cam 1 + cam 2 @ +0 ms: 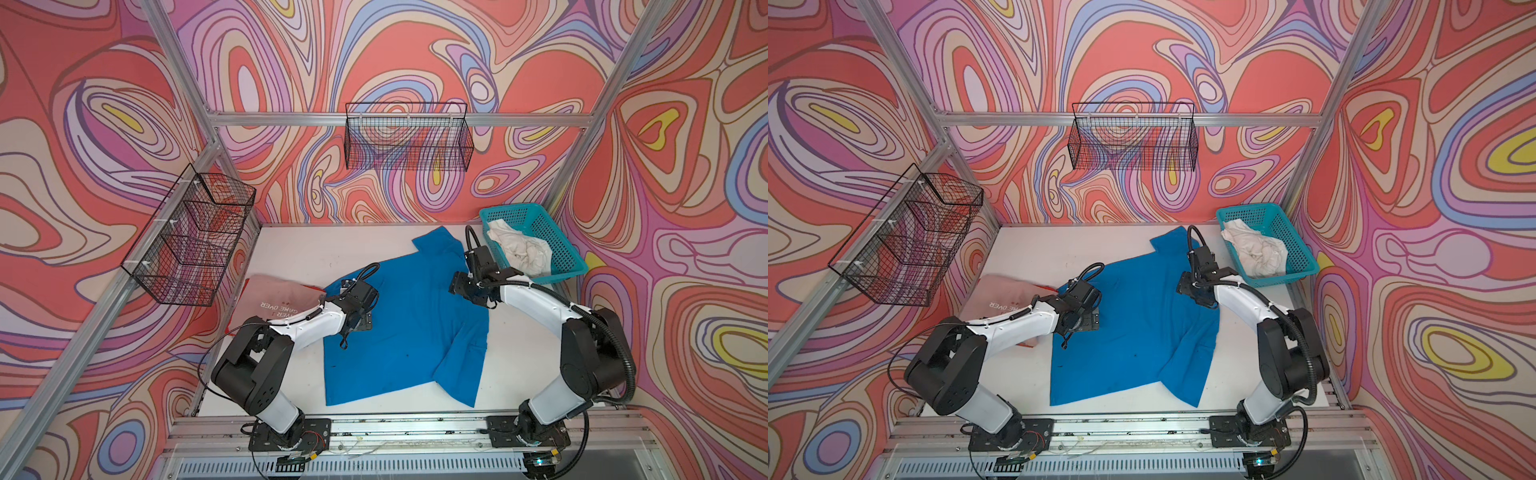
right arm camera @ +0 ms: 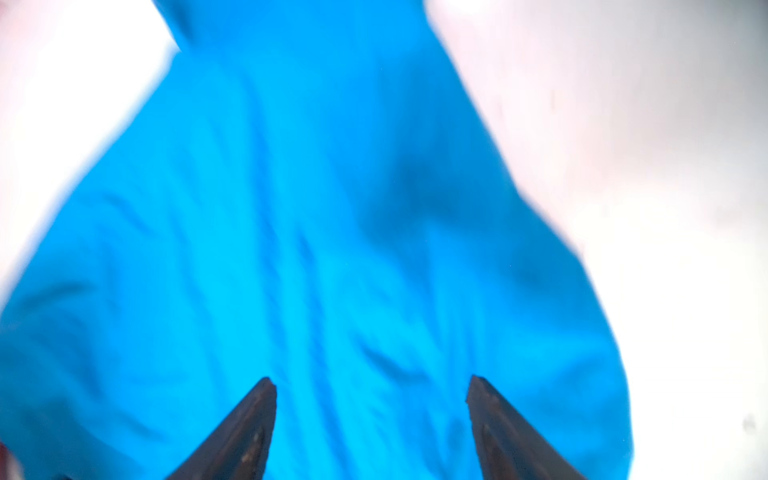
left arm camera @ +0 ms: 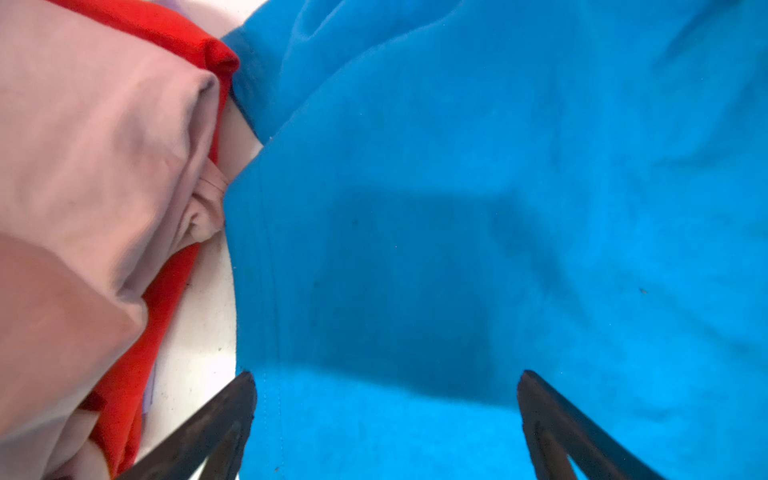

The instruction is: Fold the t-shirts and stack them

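A bright blue t-shirt (image 1: pixel 407 332) (image 1: pixel 1133 332) lies spread flat on the middle of the white table, one sleeve reaching toward the back. My left gripper (image 1: pixel 355 326) (image 3: pixel 386 374) hangs open over its left hem, and blue cloth (image 3: pixel 457 208) shows between the fingers. Above the shirt's upper right part my right gripper (image 1: pixel 465 291) (image 2: pixel 372 380) is also open, with rumpled blue cloth (image 2: pixel 332 249) below it. A folded pale pink t-shirt (image 1: pixel 278 299) (image 1: pixel 1005 297) (image 3: pixel 83 166) with "GAME OVER" lettering rests at the left. An off-white t-shirt (image 1: pixel 521 249) (image 1: pixel 1258 251) lies crumpled in the basket.
The teal mesh basket (image 1: pixel 559 245) (image 1: pixel 1293 245) stands at the back right corner. Red cloth (image 3: pixel 166 299) lies under the pink shirt. Black wire baskets hang on the left wall (image 1: pixel 195 237) and the back wall (image 1: pixel 409 141). Both arm bases sit on the front rail.
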{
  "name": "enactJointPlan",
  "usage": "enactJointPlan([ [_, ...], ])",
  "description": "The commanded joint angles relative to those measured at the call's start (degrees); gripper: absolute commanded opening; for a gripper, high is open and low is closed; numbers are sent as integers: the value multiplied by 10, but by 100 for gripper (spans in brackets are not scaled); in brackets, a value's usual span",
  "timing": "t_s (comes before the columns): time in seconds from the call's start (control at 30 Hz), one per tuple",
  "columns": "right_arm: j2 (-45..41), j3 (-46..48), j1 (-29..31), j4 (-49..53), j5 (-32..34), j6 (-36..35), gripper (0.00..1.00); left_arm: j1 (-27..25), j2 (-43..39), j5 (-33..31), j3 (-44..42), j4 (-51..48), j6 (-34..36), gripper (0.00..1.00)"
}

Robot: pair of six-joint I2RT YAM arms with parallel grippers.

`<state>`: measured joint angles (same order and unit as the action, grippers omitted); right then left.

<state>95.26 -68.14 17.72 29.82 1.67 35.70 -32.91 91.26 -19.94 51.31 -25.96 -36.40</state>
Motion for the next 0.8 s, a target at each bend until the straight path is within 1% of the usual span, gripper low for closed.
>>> enactJointPlan([
  [0.0, 75, -81, -5, -1, 4, -15, 75, 1, 1, -7, 11, -16, 7, 100],
  [0.13, 155, -152, -13, -30, -23, -18, 75, 1, 3, -2, 10, -16, 6, 100],
  [0.3, 252, -235, -21, -9, -11, -24, 74, 1, 24, -1, 29, -20, 8, 100],
  [0.37, 268, -235, -26, -20, 8, -23, 74, 1, 37, -4, 42, -23, 12, 100],
  [0.5, 288, -208, -54, -45, -7, -7, 74, 1, 72, -15, 75, -34, 20, 100],
  [0.6, 295, -187, -72, -51, -2, -5, 74, 2, 104, -18, 106, -35, 31, 100],
  [0.77, 289, -179, -80, -41, 29, -13, 74, 4, 174, -32, 172, -53, 58, 100],
])
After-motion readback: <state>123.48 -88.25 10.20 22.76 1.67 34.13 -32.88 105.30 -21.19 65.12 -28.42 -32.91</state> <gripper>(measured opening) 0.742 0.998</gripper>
